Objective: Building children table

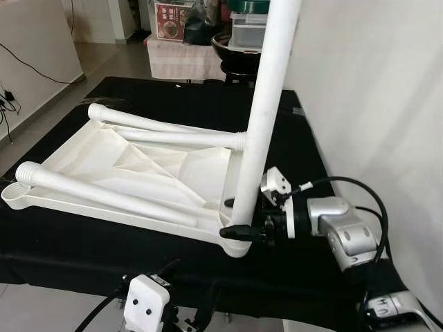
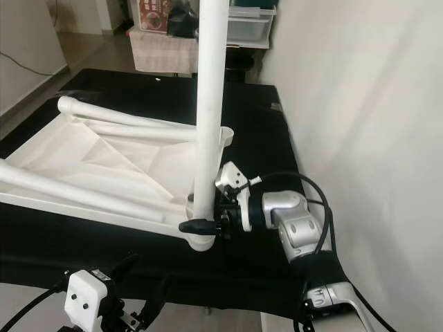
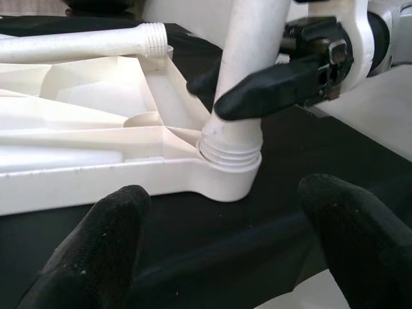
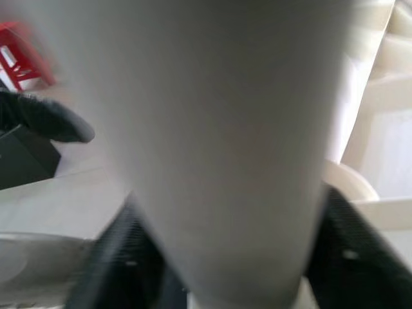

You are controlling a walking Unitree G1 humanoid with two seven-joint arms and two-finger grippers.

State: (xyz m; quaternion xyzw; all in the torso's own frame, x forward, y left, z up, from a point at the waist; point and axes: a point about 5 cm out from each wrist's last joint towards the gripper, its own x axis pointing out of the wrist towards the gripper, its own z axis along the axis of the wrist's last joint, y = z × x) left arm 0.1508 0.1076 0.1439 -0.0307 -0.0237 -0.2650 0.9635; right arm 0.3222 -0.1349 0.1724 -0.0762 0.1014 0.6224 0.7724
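Note:
The white plastic table top (image 1: 104, 159) lies upside down on the black-covered table (image 1: 69, 249). Three white legs (image 1: 104, 196) (image 1: 166, 131) lie across it. A fourth leg (image 1: 266, 104) stands upright, slightly tilted, in the near right corner socket (image 3: 228, 170). My right gripper (image 1: 242, 232) is shut on this leg just above the socket, one black finger on each side (image 4: 116, 257). My left gripper (image 3: 225, 196) hovers low at the table's front edge, open, its fingertips (image 3: 122, 199) spread wide and pointing at the socket without touching it.
A white wall (image 1: 374, 90) runs close along the right side of the table. Boxes and a dark bowl (image 1: 235, 48) stand behind the far edge. Bare floor with a cable (image 1: 28, 66) lies to the left.

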